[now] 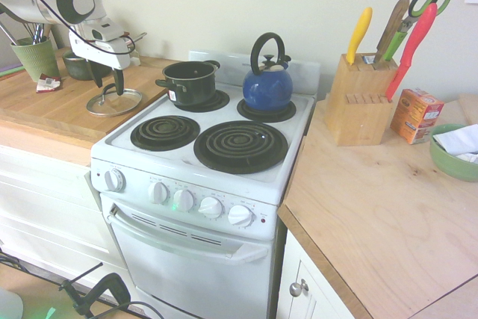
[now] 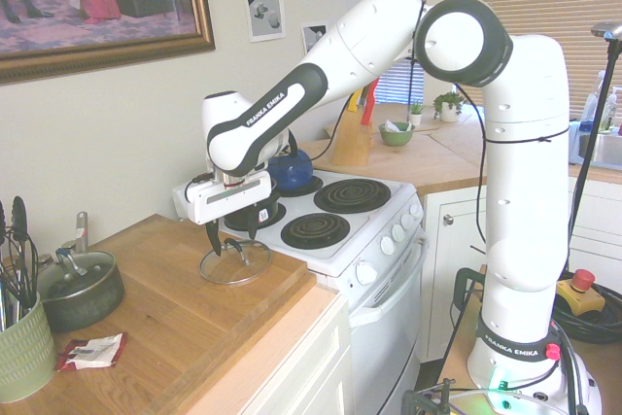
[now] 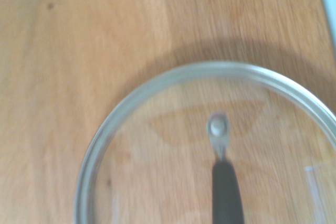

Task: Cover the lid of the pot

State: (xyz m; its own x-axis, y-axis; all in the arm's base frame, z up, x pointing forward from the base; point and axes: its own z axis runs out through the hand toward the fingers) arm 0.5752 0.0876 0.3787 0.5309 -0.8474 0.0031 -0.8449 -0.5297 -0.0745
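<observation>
Ribbed and green, the utensil crock point(image 2: 26, 355) stands on the wooden desk point(image 2: 160, 337), toward the end away from the stove point(image 2: 340, 250). A torn packet point(image 2: 92, 352) lies beside it, near the lidded grey-green pot point(image 2: 83, 300). The clear lid point(image 2: 235, 263) lies near the desk's stove-side edge. Above it is the hand point(image 2: 233, 238), fingers apart at the lid's loop handle point(image 1: 109, 90); I can't tell if they touch it. The black pot point(image 1: 190, 86) sits uncovered on a back burner, beside the blue kettle point(image 1: 267, 89).

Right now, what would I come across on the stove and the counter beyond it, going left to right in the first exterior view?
Black pot, blue kettle, wooden knife block, orange box, green bowl
</observation>
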